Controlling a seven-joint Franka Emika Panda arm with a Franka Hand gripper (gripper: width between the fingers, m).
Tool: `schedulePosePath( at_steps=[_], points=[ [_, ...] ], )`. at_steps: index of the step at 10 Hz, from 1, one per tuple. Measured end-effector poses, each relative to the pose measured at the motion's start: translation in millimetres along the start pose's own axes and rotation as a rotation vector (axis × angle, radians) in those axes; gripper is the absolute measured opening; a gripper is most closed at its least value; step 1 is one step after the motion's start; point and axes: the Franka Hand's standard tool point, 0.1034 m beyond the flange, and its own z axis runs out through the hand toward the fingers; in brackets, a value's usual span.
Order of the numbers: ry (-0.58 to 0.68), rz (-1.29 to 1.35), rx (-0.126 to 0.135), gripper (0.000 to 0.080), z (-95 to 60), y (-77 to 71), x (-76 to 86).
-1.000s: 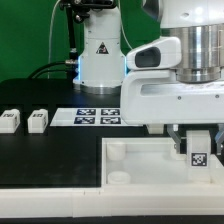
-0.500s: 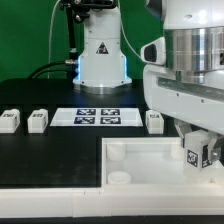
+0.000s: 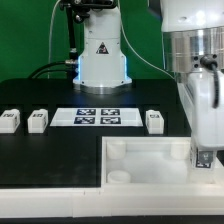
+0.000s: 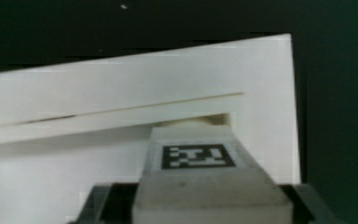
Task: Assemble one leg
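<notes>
My gripper (image 3: 205, 148) is shut on a leg (image 3: 204, 157), a small white block with a black-and-white tag. It holds the leg upright over the white tray (image 3: 150, 160), at the near corner on the exterior view's right. In the wrist view the leg (image 4: 197, 160) sits between the dark fingers (image 4: 105, 205), with the tray's rim and corner (image 4: 140, 95) behind it. Whether the leg touches the tray is hidden. Three more legs lie on the black table: two on the exterior view's left (image 3: 10, 121) (image 3: 38, 120) and one near the arm (image 3: 155, 121).
The marker board (image 3: 98, 116) lies flat on the table behind the tray. The robot's base (image 3: 100, 55) stands behind it. A round socket (image 3: 117, 177) shows in the tray's near corner on the exterior view's left.
The arm has turned, keeping the held leg at the tray's corner. The leg near the arm is now uncovered.
</notes>
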Motion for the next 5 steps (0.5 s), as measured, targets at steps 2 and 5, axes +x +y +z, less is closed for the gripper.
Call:
schedulePosePath(
  at_steps=[2,5],
  points=[
    [0.006,0.03,0.001,0.0292,-0.2,-0.4,3.6],
    [0.003,0.03,-0.002,0.0378,0.6,0.7,2.1]
  ],
)
